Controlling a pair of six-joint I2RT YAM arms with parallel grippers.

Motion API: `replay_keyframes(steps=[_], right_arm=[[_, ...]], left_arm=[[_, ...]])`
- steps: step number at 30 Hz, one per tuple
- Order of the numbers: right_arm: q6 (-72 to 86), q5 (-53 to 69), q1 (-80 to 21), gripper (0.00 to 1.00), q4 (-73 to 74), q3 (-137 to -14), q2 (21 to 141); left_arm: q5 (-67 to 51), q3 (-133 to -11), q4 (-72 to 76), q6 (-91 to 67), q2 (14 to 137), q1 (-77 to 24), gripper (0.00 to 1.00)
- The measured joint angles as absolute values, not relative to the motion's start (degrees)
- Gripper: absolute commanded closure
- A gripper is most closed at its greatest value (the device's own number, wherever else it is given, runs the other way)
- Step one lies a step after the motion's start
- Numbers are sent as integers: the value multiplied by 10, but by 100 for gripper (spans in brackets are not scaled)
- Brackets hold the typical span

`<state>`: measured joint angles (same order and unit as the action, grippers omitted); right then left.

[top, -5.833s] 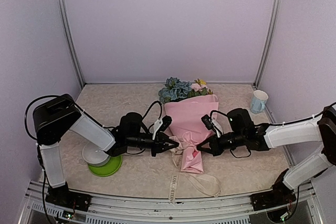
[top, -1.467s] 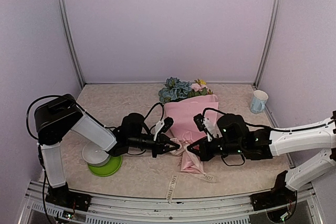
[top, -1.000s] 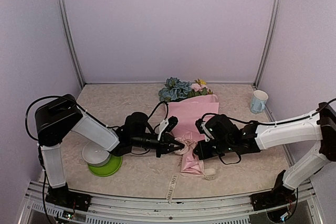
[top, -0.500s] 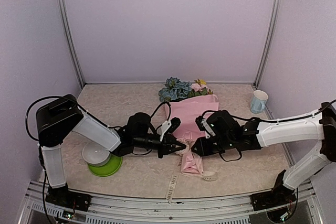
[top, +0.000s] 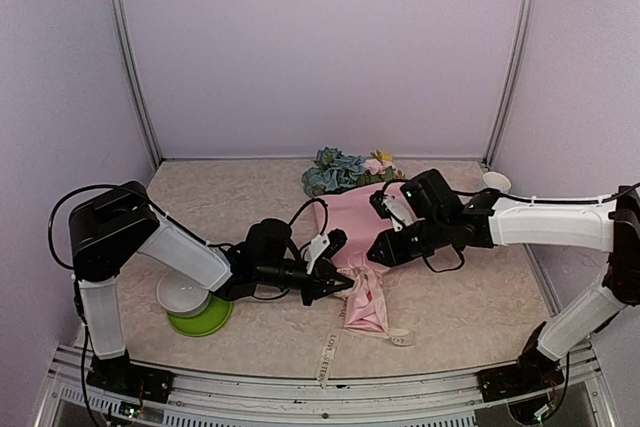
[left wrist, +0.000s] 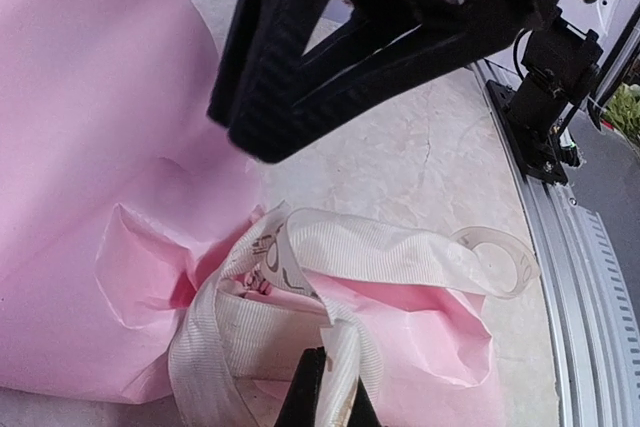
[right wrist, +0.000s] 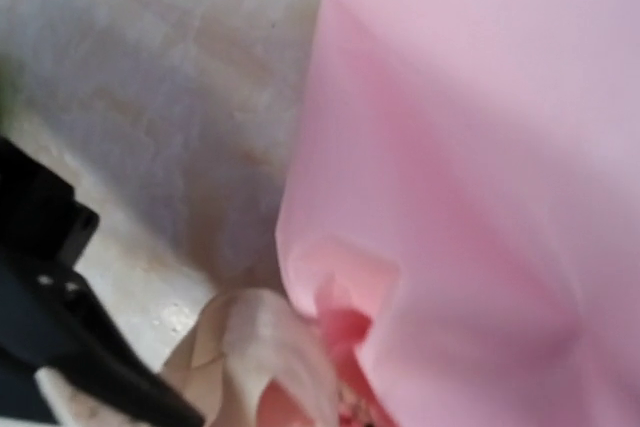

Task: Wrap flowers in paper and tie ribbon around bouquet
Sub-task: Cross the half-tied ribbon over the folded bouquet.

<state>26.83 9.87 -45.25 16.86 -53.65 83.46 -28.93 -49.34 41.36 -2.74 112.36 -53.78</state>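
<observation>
Left wrist view: the left pincer (left wrist: 322,392) is clamped on the ribbon (left wrist: 400,252) at the frame's bottom edge, apparently to hold tension on the loop around the bouquet (top: 365,237) at its narrow waist. In the top view the bouquet lies mid-frame on the bench (top: 220,207), flowers (top: 340,169) toward the back. The right pincer (top: 378,253) hovers just above the pink paper (left wrist: 90,97) — whether it is open or closed I cannot tell.
</observation>
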Motion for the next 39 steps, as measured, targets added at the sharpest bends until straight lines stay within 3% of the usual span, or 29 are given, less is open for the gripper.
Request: replay_keyframes(steps=[5,9,14,18,39], right_arm=[[190,130,-452,71,195,-602,917],[147,146,-452,70,212,-629,961],[115,148,-452,79,238,-629,969],[100,145,-452,100,248,-630,972],[109,212,-452,100,249,-592,884]], left_arm=[[-283,-493,410,-27,1124,-539,100],[-280,-493,409,-27,1124,-540,100],[-280,-493,408,-27,1124,-540,100],[-280,-493,408,-27,1124,-540,100],[-254,-512,382,-25,1124,-543,100]])
